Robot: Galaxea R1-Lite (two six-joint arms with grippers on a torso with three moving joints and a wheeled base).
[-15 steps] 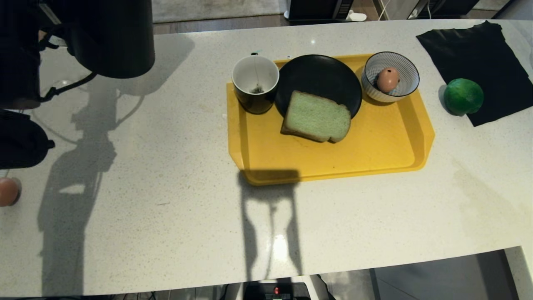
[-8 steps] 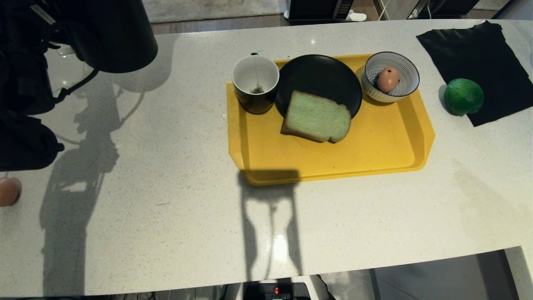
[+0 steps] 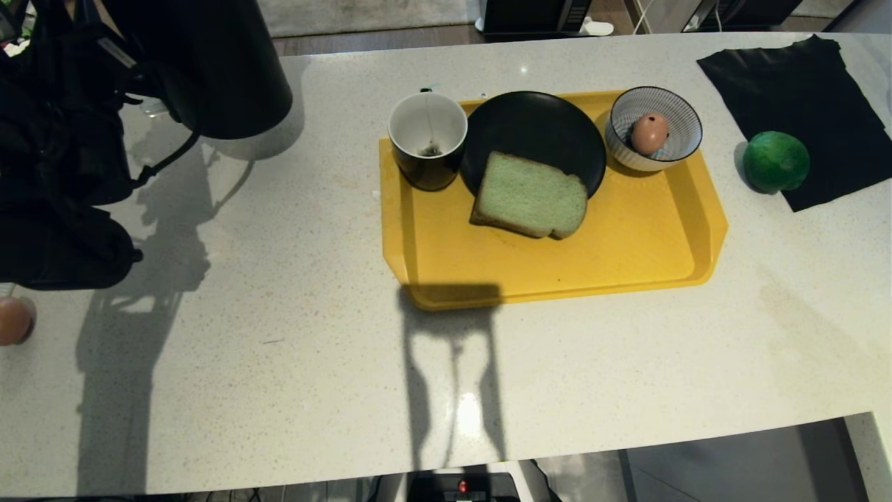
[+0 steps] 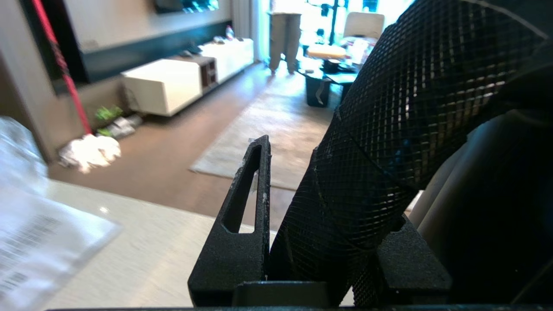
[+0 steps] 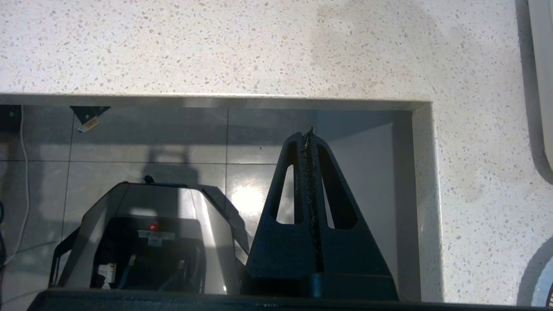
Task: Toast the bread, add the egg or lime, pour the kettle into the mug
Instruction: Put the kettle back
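Presently the kettle is held by its handle in the left gripper, raised left of the mug on the tray; pouring is yet to start; carriage over the mug is required next.

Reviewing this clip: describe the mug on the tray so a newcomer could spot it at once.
Find the yellow plastic tray in the middle of the pale speckled counter. At its far left corner, touching the round black plate, stands the short handleless mug, glossy black outside and white inside. A tea-bag string hanging inside sets it apart from the blue-and-white striped bowl, which holds an egg.
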